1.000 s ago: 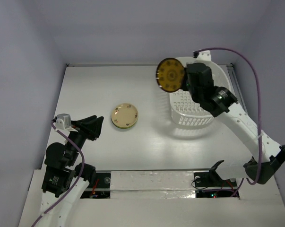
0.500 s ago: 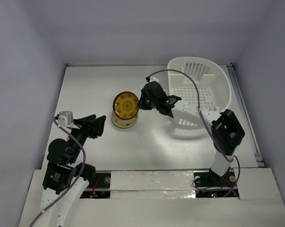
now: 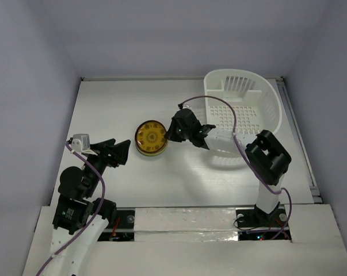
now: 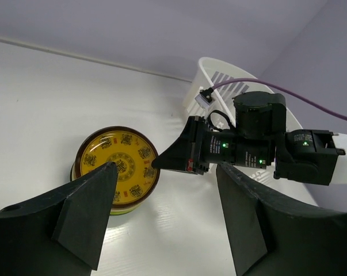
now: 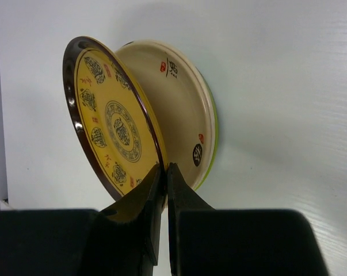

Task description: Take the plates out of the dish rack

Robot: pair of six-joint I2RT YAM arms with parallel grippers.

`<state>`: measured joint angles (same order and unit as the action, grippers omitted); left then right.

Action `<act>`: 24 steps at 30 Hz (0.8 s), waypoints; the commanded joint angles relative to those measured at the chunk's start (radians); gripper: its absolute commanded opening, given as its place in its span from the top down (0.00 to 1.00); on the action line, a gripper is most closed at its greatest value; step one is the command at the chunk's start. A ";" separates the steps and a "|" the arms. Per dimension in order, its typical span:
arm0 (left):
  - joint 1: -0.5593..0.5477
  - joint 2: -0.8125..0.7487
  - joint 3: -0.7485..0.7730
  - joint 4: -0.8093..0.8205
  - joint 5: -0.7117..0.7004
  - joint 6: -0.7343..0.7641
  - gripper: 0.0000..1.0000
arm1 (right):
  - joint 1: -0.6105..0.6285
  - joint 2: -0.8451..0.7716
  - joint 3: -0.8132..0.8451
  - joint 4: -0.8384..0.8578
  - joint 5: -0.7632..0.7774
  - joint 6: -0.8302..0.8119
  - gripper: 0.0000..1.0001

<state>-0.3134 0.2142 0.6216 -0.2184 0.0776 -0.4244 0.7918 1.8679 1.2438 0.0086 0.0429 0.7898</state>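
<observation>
The amber-yellow plate (image 3: 150, 137) with a dark pattern leans tilted on a small stack of plates at the table's middle. My right gripper (image 3: 169, 133) is shut on its right rim, seen close in the right wrist view (image 5: 166, 169). Under the yellow plate (image 5: 113, 123) lies a cream plate (image 5: 182, 106) with small marks, and a lime green edge (image 5: 212, 135) shows below that. The white dish rack (image 3: 274, 109) stands at the back right, its grid base bare. My left gripper (image 3: 121, 152) hovers open just left of the stack, holding nothing (image 4: 167, 190).
The right arm's forearm and purple cable (image 3: 219, 103) stretch from the rack's front edge to the stack. In the left wrist view the rack (image 4: 216, 77) sits behind the right wrist. Walls close in on the table at the back and both sides.
The right arm carried the yellow plate from above the rack down and left onto the stack. The left gripper's fingers have stayed about as open.
</observation>
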 commanded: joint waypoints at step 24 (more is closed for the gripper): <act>0.005 0.014 0.020 0.034 -0.006 0.001 0.26 | 0.104 -0.215 -0.017 -0.131 0.170 -0.162 0.09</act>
<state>-0.3122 0.2142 0.6216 -0.2188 0.0761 -0.4244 0.8703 1.7809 1.2079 -0.0898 0.1318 0.6926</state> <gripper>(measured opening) 0.728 0.901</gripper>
